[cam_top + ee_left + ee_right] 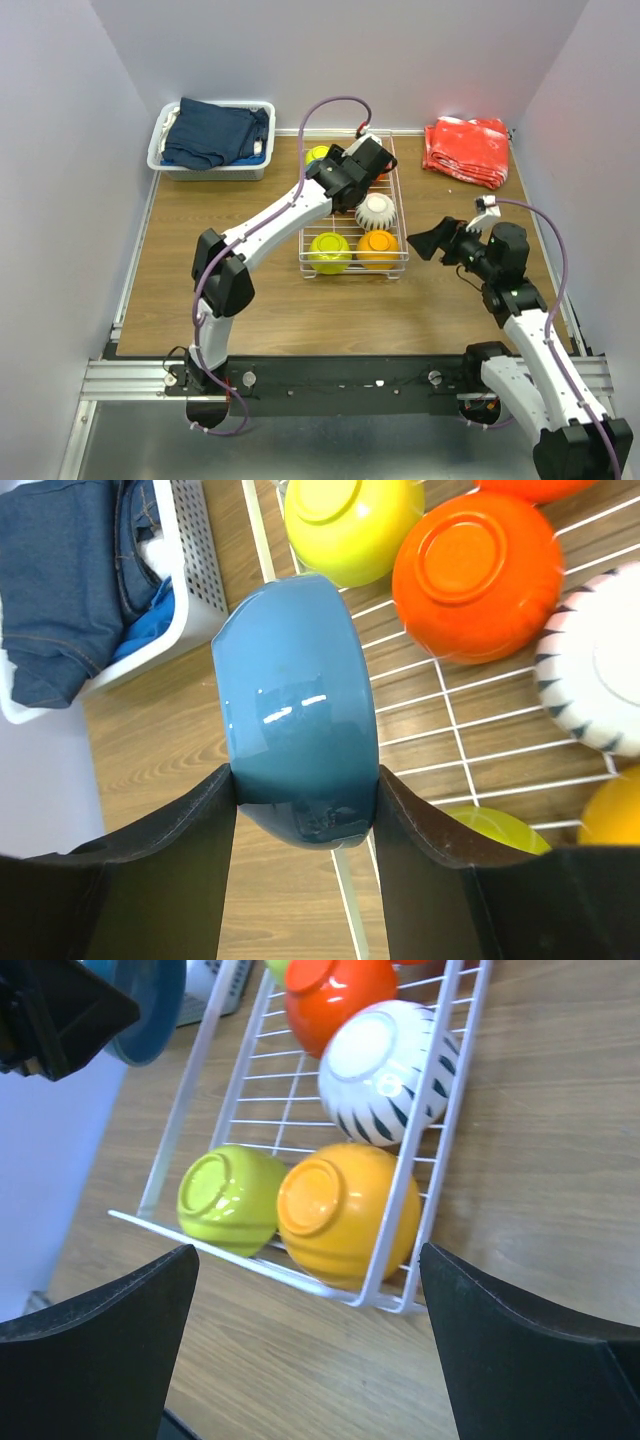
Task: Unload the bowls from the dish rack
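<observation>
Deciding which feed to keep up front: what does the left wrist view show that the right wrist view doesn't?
Left wrist only: the dark-blue cloth in its bin. Right wrist only: the right gripper, open, and the dish rack at its near rail. Both: part of the left gripper and the blue bowl it holds, the striped bowl, a red-orange bowl, the near yellow-green bowl and rack wires.

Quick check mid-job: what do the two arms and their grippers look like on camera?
Both the left arm and right arm have white links with black joint housings. A thin purple cable loops along each toward the wrist. The left gripper and right gripper have broad, matte black, wedge-shaped fingers. No markings are readable.
</observation>
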### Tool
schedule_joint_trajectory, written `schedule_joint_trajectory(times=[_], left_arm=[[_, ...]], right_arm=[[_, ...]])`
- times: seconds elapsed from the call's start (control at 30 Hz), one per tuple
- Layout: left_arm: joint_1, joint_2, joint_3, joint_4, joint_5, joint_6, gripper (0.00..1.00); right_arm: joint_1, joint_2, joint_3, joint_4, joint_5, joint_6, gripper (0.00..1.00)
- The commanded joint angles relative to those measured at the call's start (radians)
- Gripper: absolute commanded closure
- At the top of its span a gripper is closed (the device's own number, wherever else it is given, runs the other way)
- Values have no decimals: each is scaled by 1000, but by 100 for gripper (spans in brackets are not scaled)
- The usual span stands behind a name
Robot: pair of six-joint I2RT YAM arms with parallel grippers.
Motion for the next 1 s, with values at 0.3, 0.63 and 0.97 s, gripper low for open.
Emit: schedule_joint_trajectory(times=[0.3,0.63,0.97], left_arm=[[7,-373,-295,216,287,-171,83],[12,-524,-478,380,468,-271,84],[13,-662,-678,595,615,-432,87]], right_arm=[[6,368,13,626,-274,230,1],[41,640,82,961,-392,341,1],[136,858,193,1107,-438,378,9]])
